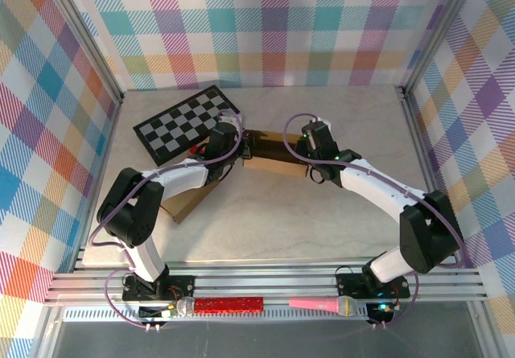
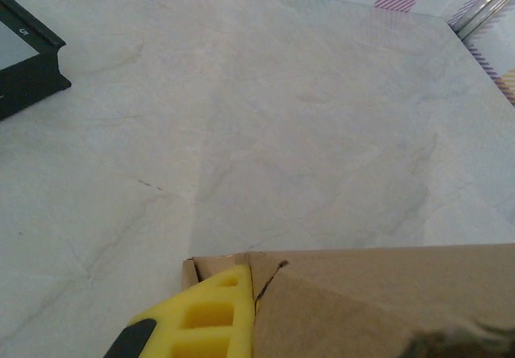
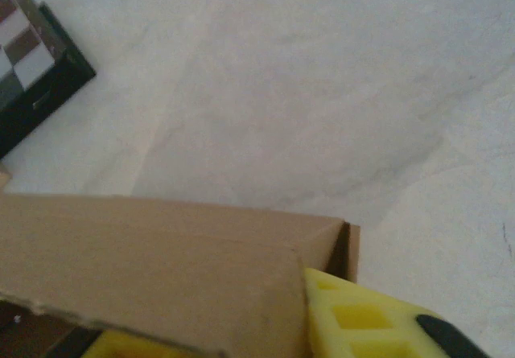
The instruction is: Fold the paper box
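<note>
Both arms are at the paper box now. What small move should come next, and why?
Probably open the right gripper further to let go of the cardboard wall between its fingers, then back it away from the box. The left gripper is shut on a corner flap of the paper box, steadying it, while the right fingers stand apart astride that wall.

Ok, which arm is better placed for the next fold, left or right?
Probably right: the right tool straddles a wall of the paper box near a corner, a finger either side. The left tool is shut, tucked at another corner, likely just bracing.
</note>
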